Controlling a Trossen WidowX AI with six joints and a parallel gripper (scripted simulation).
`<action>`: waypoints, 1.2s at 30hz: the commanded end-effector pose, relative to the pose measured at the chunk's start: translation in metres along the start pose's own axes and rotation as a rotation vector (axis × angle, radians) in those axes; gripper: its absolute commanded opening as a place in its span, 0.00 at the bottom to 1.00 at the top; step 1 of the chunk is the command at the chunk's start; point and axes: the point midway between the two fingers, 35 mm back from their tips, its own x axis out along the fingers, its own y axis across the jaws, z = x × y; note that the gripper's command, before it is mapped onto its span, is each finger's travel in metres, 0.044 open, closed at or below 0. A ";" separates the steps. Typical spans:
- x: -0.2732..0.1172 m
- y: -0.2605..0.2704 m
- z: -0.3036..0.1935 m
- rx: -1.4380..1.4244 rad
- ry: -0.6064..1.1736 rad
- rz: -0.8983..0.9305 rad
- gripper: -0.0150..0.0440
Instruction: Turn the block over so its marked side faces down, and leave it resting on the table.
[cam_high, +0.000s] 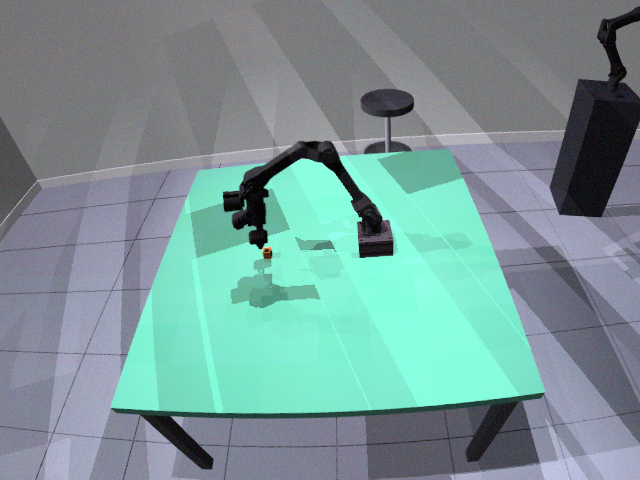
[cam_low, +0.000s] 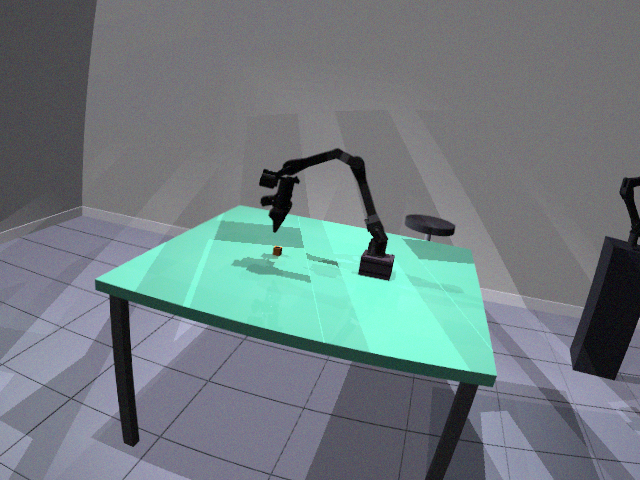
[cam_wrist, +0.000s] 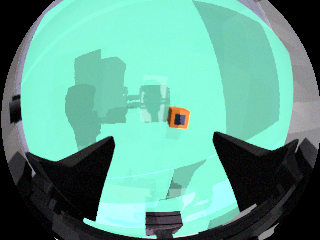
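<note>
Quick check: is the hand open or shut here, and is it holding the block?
Hand: open, holding nothing; it hangs above the block, which sits on the table.

No legible text, labels, brands, numbers or signs showing in any view. Block showing a dark blue square patch on its upward face in the wrist view; plain colour only, no characters readable on it. Appearing merely as a small orange cube in the top and exterior views, too small for reading any mark. Table, arm base and dark pedestal at far right bearing no readable markings.
</note>
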 end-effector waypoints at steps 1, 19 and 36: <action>0.023 -0.029 -0.003 0.148 0.113 0.043 1.00; 0.073 -0.032 -0.012 0.148 0.114 0.042 1.00; 0.095 -0.031 -0.014 0.148 0.114 0.042 1.00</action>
